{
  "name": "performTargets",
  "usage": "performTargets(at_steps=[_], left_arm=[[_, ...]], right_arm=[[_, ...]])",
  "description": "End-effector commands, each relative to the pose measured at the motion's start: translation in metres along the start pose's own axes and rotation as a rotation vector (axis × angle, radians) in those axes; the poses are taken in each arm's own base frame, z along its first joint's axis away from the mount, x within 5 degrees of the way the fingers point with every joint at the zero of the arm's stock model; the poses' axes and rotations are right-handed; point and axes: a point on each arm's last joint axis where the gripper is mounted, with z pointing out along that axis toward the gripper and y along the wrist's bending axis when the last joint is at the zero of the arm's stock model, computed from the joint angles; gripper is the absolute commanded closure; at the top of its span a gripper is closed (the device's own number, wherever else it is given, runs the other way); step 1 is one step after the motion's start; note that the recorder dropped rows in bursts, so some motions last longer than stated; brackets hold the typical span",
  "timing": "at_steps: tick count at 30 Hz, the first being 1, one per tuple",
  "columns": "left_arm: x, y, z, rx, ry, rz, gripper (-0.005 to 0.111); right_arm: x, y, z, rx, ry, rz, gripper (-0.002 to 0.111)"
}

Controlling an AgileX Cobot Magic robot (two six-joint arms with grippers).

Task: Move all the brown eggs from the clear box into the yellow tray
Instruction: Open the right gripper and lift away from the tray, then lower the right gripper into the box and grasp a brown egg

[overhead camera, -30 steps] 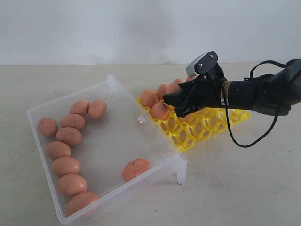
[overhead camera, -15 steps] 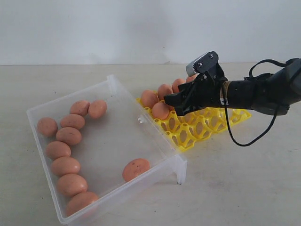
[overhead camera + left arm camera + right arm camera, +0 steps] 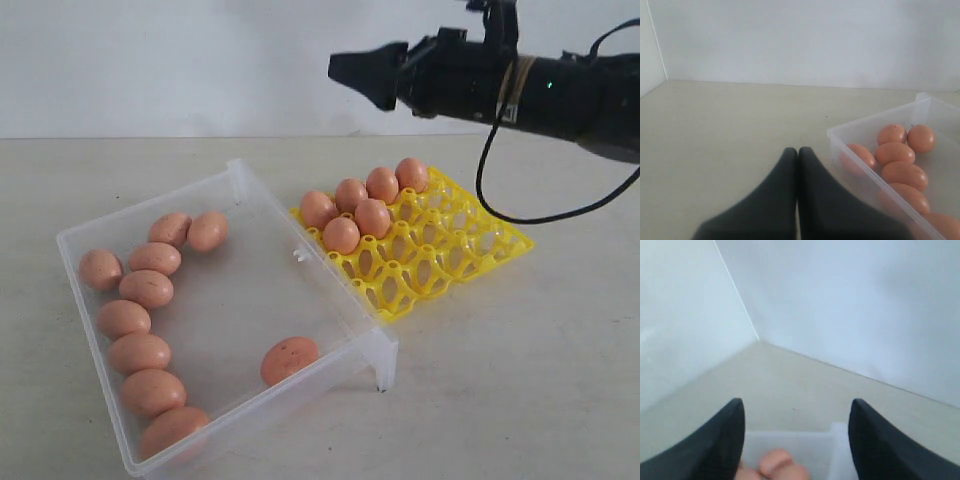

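The right gripper (image 3: 352,78) has risen off the yellow tray (image 3: 470,250), fingers (image 3: 725,440) released and empty; 6 brown eggs (image 3: 372,217) sit there, 10 remain in the clear box (image 3: 240,290).

Loads of room over the middle of the clear box (image 3: 250,290). The floor is bare from the wall beside the tray right across to the brown eggs (image 3: 140,300), which are strung along the left wall. Those sit touching or nearly touching, so there's hardly a gap between them. One lone egg (image 3: 290,360) sits close to the front wall and is open on its other sides. On the yellow tray (image 3: 450,250), six eggs (image 3: 358,210) crowd the back-left edge plus two cups of the next row; every other cup is open from above. The right gripper (image 3: 347,70) hangs high over the table with its jaws spread, well clear of everything.
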Motion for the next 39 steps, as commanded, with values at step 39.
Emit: performTargets(at_steps=[39], left_arm=[[-0.002,0.0,-0.001,0.005,-0.007,-0.004,0.111]], right_arm=[[0.108,0.202,0.135,-0.458,1.324,-0.624,0.066]])
